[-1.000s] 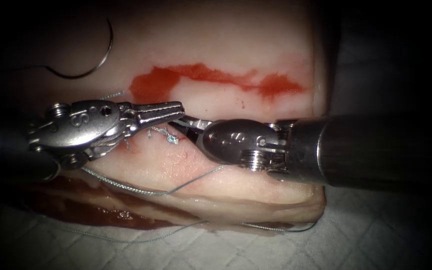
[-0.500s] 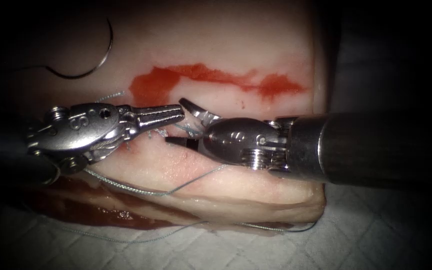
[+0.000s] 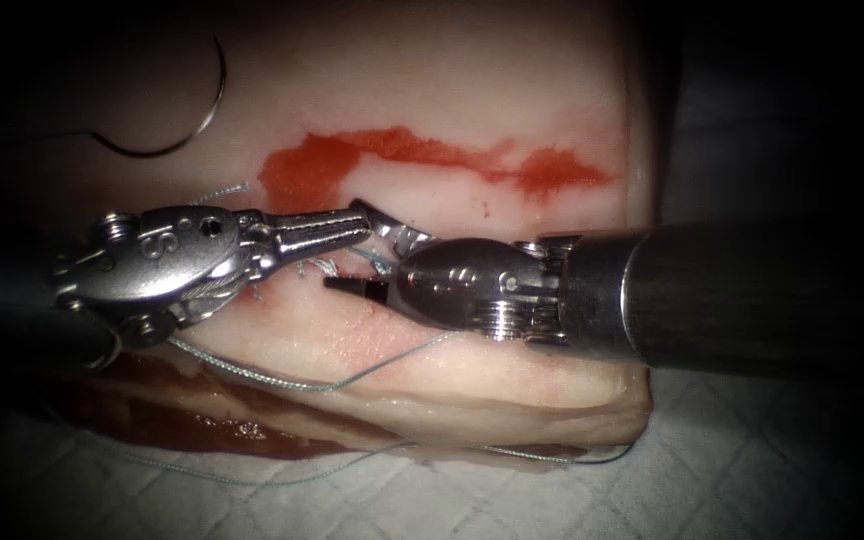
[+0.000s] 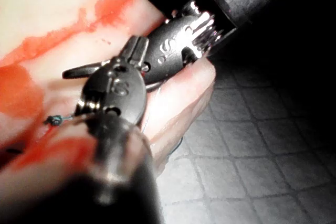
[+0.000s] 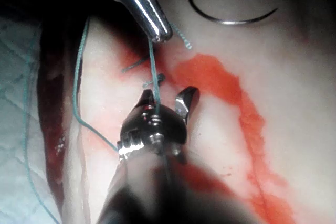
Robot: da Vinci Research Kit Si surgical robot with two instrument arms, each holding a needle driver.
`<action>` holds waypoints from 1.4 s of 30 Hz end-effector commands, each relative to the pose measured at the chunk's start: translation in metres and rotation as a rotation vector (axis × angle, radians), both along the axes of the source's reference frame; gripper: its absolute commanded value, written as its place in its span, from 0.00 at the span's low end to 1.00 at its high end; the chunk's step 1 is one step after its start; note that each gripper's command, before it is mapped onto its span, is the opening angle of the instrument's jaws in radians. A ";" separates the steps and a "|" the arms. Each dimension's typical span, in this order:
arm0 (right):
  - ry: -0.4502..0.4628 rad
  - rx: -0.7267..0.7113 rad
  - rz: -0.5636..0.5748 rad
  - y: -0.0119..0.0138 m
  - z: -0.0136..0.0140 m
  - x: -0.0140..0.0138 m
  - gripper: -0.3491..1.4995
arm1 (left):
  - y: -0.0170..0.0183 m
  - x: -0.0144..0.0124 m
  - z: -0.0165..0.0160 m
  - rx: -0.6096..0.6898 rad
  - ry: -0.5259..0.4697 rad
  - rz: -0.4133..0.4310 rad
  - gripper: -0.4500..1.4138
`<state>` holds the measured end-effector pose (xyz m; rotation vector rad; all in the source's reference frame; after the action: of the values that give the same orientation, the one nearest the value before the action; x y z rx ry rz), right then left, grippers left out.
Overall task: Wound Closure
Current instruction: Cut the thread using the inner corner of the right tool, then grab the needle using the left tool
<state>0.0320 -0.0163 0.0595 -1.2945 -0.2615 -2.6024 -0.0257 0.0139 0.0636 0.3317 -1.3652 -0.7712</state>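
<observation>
Now, endoscope view, needle: the thin dark curved steel needle (image 3: 177, 120) lies free on the pale glossy pork tissue (image 3: 512, 90), far left of the cut, in neither tool and not in the tissue.
Endoscope view, left tool: the silver left arm's needle driver (image 3: 357, 226) has its jaws pressed together on the fine grey-green braided thread (image 3: 337, 262), holding it taut above the knot so it can be reached.
Endoscope view, right tool: the steel right arm's needle driver (image 3: 357, 245) has its jaws spread around that strand, holding nothing (one bright jaw above it, one dark below).
Endoscope view, fluid: a smeared band of red fluid (image 3: 432, 155) marks the tissue behind both tools.
Left wrist view: right arm's tool (image 4: 113, 64), jaws apart, over wet tissue (image 4: 47, 3).
Right wrist view: thread (image 5: 152, 74) runs straight from the left tool (image 5: 160, 35) into the open right jaws (image 5: 168, 98); needle (image 5: 231, 19) rests beyond.
</observation>
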 end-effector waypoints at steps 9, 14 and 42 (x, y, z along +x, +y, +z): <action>0.005 -0.002 0.024 0.0010 -0.0005 0.0004 0.00 | 0.0000 -0.0005 0.0005 -0.001 0.000 0.000 0.00; -0.007 -0.013 0.035 0.0011 -0.0004 0.0004 0.71 | 0.0001 -0.0004 0.0005 -0.001 -0.004 -0.001 0.00; 0.208 -0.077 0.378 0.0074 -0.0107 -0.0128 0.78 | 0.0071 0.0182 0.0077 -0.086 0.360 -0.192 0.00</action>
<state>0.0183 -0.0091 0.0482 -1.3683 -0.5185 -2.1464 -0.0065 0.0210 0.0710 -0.0131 -1.0880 -0.8826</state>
